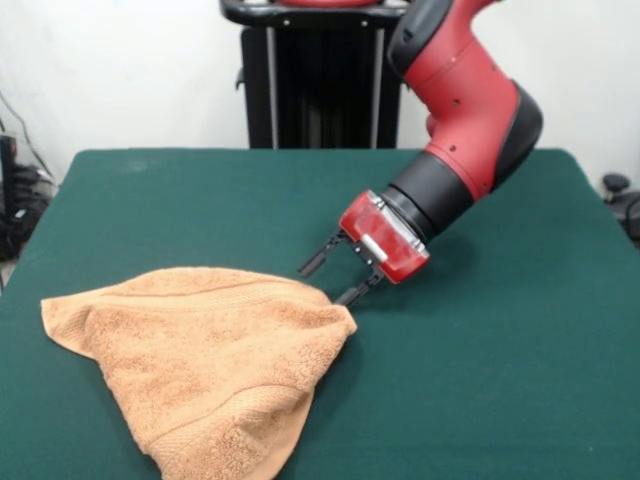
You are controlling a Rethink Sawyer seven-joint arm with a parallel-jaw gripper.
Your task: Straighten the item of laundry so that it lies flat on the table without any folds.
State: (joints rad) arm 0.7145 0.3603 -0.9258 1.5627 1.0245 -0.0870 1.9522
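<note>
The light orange-tan terry towel (205, 355) lies rumpled on the dark green table (480, 380) at the front left, folded over itself into a rough triangle, with a ribbed band showing near its front end. Its pointed right corner reaches to about the gripper's lower finger. My gripper (330, 281) comes in from the upper right on the red and black arm (465, 100), tilted down to the left. Its two black fingers (314, 260) are spread apart, just above and beside the towel's right corner, holding nothing.
The robot's black pedestal (315, 85) stands at the table's far edge. Cables and dark gear (18, 200) sit beyond the table's left edge, and a dark object (620, 195) beyond the right edge.
</note>
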